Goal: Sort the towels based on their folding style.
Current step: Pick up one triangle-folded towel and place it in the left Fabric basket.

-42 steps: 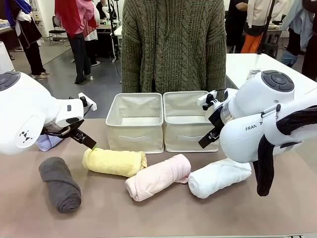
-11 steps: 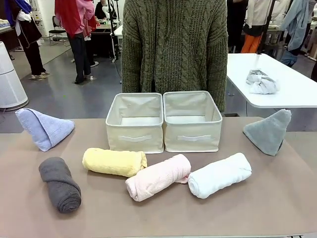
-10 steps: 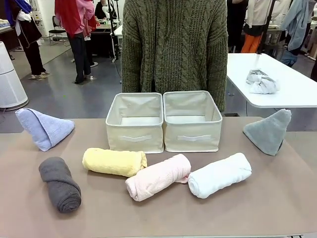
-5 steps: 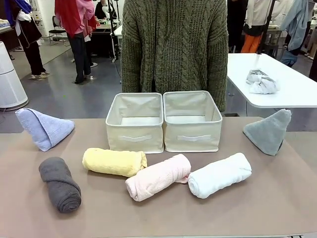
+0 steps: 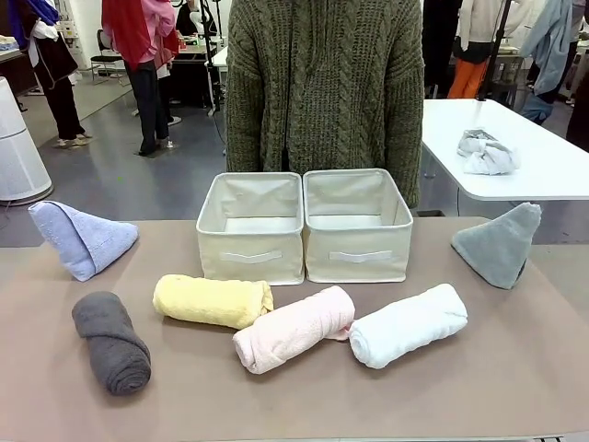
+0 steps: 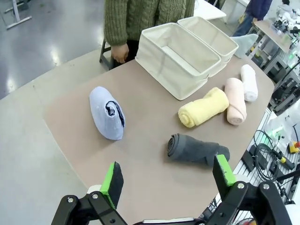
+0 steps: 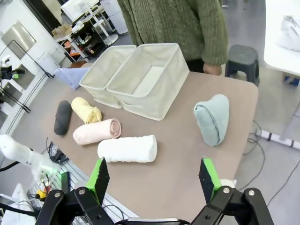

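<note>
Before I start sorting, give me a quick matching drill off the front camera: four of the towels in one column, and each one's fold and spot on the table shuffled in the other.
Towels:
1. dark grey towel
2. light blue towel
3. white towel
4. grey-green towel

Fold and place, as seen in the front view:
A. cone, right of the bins
B. roll, leftmost of the rolls
C. cone, left of the bins
D. roll, rightmost of the rolls

Pairs: 1-B, 2-C, 3-D, 4-A
</note>
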Robot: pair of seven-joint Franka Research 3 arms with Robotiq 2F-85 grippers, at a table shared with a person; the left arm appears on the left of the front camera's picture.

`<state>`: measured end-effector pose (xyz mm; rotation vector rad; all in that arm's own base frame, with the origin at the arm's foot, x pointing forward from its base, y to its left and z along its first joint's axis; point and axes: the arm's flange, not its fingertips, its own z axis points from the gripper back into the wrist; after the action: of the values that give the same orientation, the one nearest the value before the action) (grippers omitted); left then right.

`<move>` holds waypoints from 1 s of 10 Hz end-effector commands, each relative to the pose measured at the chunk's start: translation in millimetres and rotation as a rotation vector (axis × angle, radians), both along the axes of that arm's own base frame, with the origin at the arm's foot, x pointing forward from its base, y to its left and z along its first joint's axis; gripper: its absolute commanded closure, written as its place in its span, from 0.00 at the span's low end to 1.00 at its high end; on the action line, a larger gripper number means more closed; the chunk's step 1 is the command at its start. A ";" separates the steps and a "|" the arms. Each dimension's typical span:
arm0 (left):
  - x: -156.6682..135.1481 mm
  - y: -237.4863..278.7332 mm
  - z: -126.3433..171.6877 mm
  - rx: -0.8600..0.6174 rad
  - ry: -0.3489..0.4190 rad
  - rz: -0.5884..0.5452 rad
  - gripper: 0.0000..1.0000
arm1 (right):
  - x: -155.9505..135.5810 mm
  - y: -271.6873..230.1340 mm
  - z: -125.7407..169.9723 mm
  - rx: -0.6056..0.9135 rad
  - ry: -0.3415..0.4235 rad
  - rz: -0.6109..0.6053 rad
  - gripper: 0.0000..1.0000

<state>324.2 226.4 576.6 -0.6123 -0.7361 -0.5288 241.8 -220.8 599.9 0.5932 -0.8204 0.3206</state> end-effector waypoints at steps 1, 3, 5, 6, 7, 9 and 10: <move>1.1 1.9 0.2 -0.013 -0.016 0.008 0.00 | 1.7 -1.5 -1.3 0.006 -0.014 -0.003 0.00; 1.1 1.9 0.2 -0.013 -0.016 0.008 0.00 | 1.7 -1.5 -1.3 0.006 -0.014 -0.003 0.00; 1.1 1.9 0.2 -0.013 -0.016 0.008 0.00 | 1.7 -1.5 -1.3 0.006 -0.014 -0.003 0.00; 1.1 1.9 0.2 -0.013 -0.016 0.008 0.00 | 1.7 -1.5 -1.3 0.006 -0.014 -0.003 0.00; 1.1 1.9 0.2 -0.013 -0.016 0.008 0.00 | 1.7 -1.5 -1.3 0.006 -0.014 -0.003 0.00; 1.1 1.9 0.2 -0.013 -0.016 0.008 0.00 | 1.7 -1.5 -1.3 0.006 -0.014 -0.003 0.00; 1.1 1.9 0.2 -0.013 -0.016 0.008 0.00 | 1.7 -1.5 -1.3 0.006 -0.014 -0.003 0.00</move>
<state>324.2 227.5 576.8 -0.6186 -0.7455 -0.5197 241.7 -220.9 599.9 0.5932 -0.8208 0.3200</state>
